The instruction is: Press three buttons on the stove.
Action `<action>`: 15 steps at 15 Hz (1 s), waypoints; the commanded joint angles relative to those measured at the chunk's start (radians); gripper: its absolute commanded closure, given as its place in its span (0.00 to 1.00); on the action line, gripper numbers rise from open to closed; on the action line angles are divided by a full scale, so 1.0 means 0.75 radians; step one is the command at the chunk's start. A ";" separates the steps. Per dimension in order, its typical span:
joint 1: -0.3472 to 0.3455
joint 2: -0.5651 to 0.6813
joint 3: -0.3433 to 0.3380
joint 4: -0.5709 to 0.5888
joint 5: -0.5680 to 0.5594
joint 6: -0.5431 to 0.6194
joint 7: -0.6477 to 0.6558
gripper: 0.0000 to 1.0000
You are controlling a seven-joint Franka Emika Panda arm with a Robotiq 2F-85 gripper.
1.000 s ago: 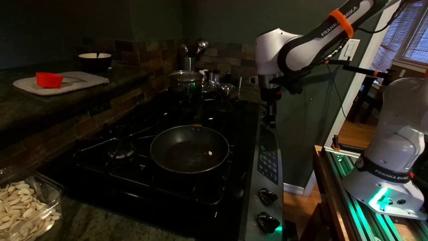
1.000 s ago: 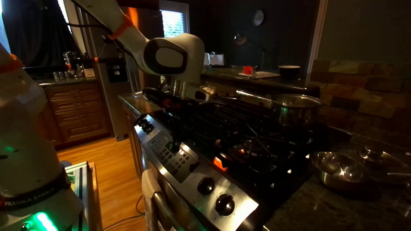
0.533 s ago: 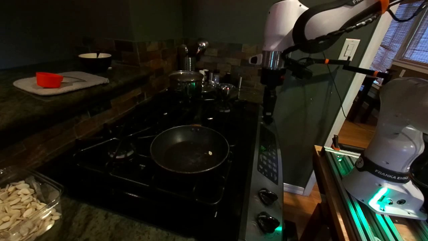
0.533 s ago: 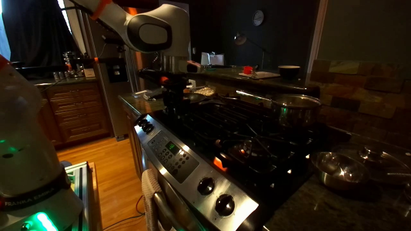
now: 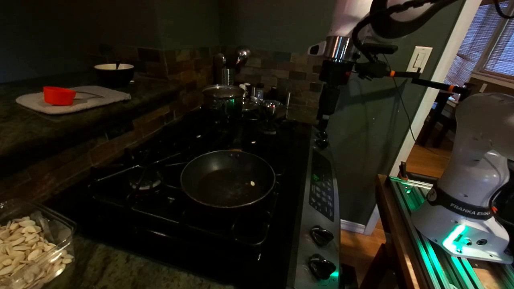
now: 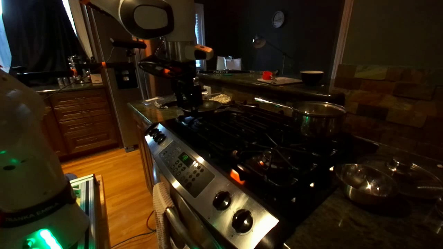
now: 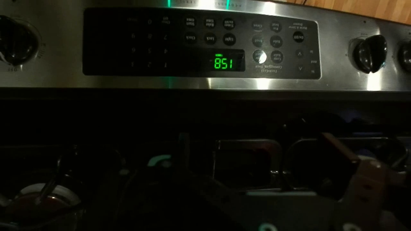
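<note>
The stove [image 6: 258, 223] shows its black cooktop and grey control strip in both exterior views. Small round buttons [image 7: 210, 39] sit in rows on the strip's dark panel, upside down in the wrist view, beside a lit display [image 7: 223, 63] with green digits. My gripper [image 7: 256, 136] is open, its two fingers far apart over the dark cooktop with nothing held between them. In an exterior view the gripper [image 6: 187, 110] hangs above the cooktop edge, clear of the button panel [image 6: 193, 185]. Poor light hides much of the finger outline.
Dark knobs [image 6: 222, 200] stick up from the strip at both sides of the panel. A frying pan [image 5: 227, 196] rests on the grates, a pot [image 6: 316, 121] behind. A steel bowl [image 6: 363, 193] and a tub of seeds [image 5: 28, 245] stand on the counters.
My gripper has risen from low over the button panel, uncovering the display and buttons. Its fingers, close together a second ago, have spread apart.
</note>
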State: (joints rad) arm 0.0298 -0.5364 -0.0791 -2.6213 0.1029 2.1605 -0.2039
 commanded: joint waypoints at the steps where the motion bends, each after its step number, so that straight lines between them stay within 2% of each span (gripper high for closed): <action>1: -0.004 -0.022 -0.004 0.001 -0.002 -0.035 -0.001 0.00; 3: -0.007 -0.056 -0.014 -0.004 -0.002 -0.073 -0.011 0.00; 15: -0.007 -0.068 -0.018 -0.012 -0.002 -0.074 -0.016 0.00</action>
State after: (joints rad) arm 0.0258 -0.5876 -0.0936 -2.6318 0.1008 2.1074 -0.2162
